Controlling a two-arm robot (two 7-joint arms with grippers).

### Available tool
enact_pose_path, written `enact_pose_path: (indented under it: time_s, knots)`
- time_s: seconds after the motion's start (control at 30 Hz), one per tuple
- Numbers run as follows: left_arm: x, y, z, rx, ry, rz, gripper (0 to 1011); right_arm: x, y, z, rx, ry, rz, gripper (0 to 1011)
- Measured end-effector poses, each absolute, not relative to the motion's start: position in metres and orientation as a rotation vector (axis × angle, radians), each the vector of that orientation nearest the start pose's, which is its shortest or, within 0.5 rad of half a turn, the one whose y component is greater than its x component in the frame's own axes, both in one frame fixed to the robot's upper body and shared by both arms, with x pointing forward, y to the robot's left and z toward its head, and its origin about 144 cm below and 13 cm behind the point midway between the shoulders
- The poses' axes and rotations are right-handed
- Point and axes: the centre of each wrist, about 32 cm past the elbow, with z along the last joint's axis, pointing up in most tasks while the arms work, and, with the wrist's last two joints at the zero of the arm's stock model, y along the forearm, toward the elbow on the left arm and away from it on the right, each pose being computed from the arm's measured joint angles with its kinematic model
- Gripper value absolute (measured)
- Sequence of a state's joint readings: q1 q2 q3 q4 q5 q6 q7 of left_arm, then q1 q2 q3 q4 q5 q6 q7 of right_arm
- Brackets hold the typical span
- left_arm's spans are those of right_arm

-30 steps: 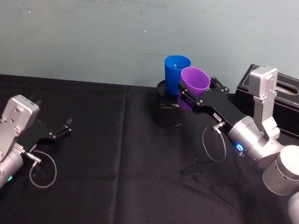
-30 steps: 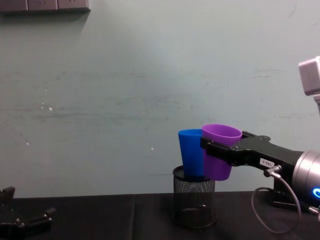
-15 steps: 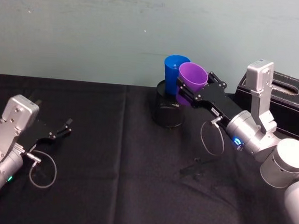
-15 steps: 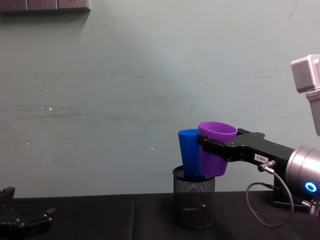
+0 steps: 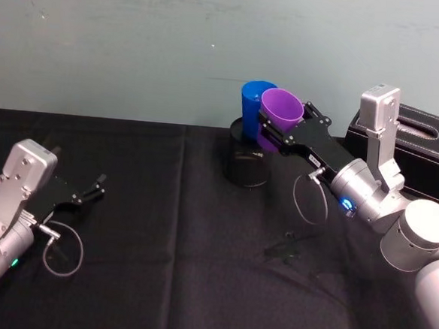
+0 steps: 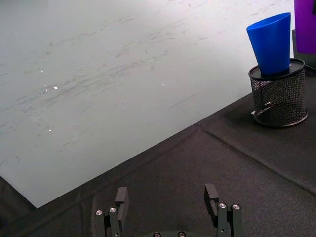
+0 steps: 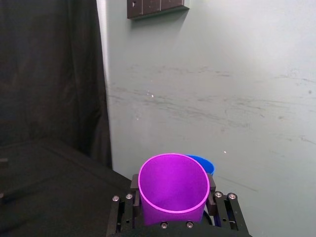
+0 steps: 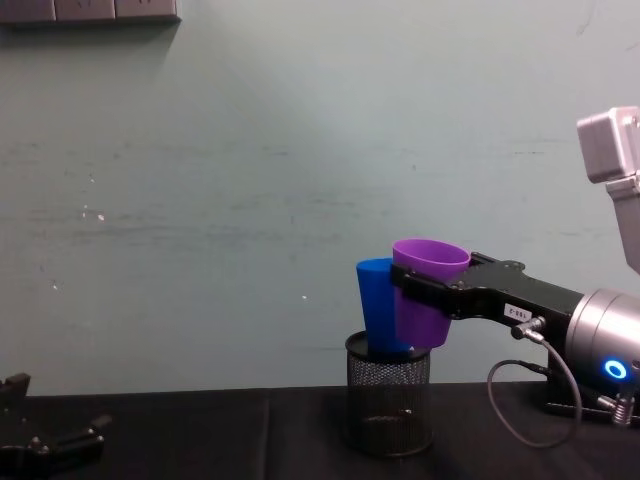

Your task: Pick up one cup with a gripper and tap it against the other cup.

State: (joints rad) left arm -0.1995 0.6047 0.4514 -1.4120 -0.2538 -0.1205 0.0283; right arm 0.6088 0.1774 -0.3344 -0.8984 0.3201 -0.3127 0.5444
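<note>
Chest view: purple cup (image 8: 420, 322) aloft, right gripper (image 8: 418, 288) clenched on its mid-wall. It sits against or just beside blue cup (image 8: 373, 305) in mesh holder (image 8: 388, 410). Likely light, slick, slightly flexible plastic — grip below rim, modest squeeze. Left gripper (image 5: 89, 191) parked low — fingers spread, empty.

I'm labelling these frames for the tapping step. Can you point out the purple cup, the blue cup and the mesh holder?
purple cup (image 8: 418, 325), chest view, lower side wall.
blue cup (image 8: 375, 310), chest view, side wall.
mesh holder (image 8: 388, 400), chest view, front mesh.
</note>
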Motion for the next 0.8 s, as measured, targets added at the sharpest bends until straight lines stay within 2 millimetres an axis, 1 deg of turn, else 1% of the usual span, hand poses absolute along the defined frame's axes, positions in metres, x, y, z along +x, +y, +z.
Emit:
enact_pose_path:
  time_s: [0.8]
  knots:
    - [0.489,0.310,1.140,0.304,-0.285,1.248,1011,0.630,-0.231,1.171,0.100,-0.189,-0.870,734]
